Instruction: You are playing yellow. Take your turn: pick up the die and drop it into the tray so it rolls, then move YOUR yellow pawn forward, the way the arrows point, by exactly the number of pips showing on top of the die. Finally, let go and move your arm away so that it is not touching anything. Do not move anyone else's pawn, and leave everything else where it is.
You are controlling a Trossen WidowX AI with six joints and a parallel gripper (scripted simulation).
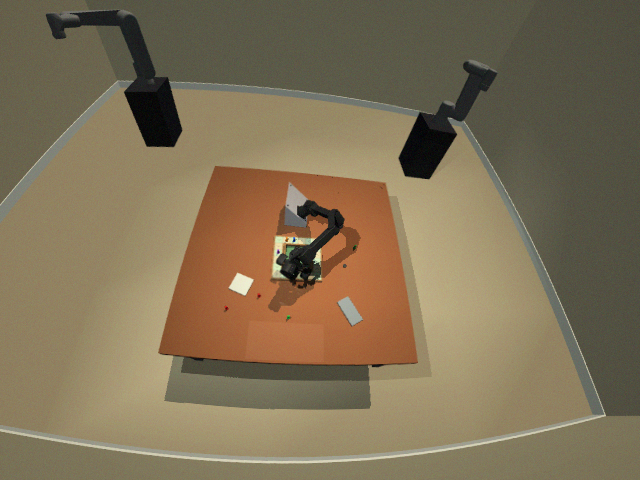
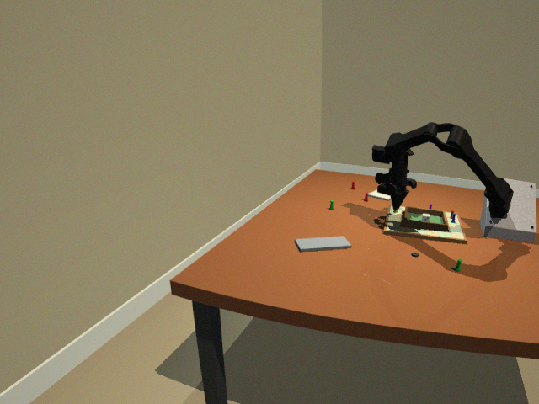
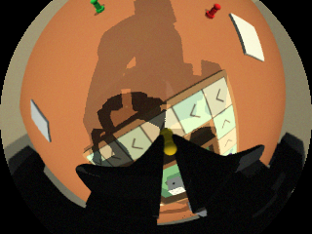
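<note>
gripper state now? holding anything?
Gripper: shut on the yellow pawn, at the game board's corner.

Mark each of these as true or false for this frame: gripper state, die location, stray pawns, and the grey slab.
1. The gripper is shut on the yellow pawn. True.
2. The die lies on the bare table. False: it sits inside the tray.
3. Two red pawns stand off the board. True.
4. The grey slab rests on the board. False: it lies on the table, apart from the board.
</note>
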